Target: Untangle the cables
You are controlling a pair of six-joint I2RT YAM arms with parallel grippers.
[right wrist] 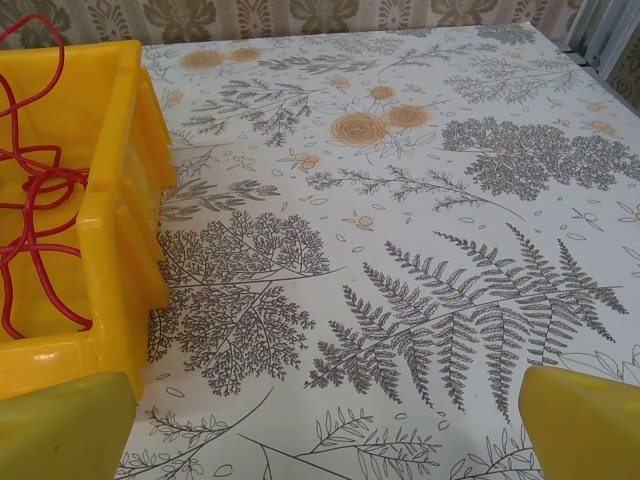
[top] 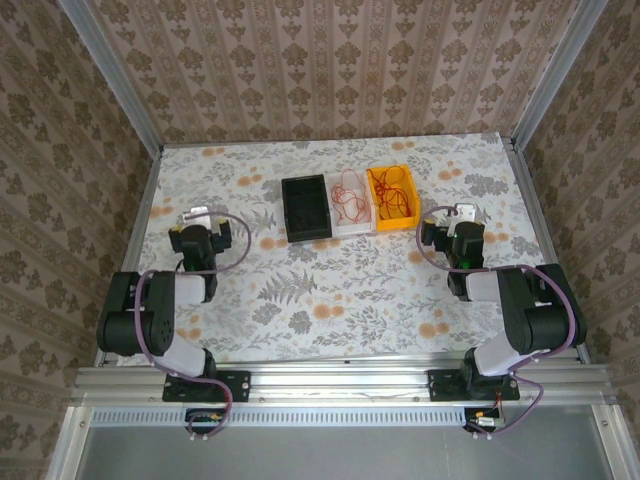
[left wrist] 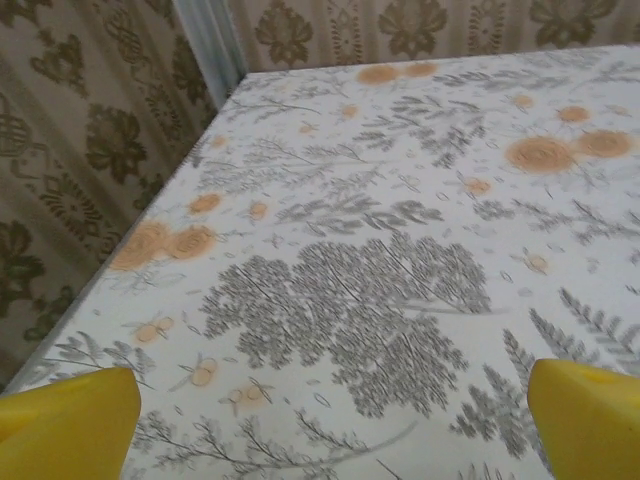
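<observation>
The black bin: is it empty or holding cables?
Empty: in the top view the black bin has a bare dark floor; the red cables lie in the white bin and the yellow bin.

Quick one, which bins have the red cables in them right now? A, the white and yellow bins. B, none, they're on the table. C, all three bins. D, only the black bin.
A: red cables lie looped inside the white bin and the yellow bin.

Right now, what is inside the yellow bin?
Thin red cables lie in loose loops inside the yellow bin. They cover part of its floor, and where the strands cross, the lower ones are hidden.
</observation>
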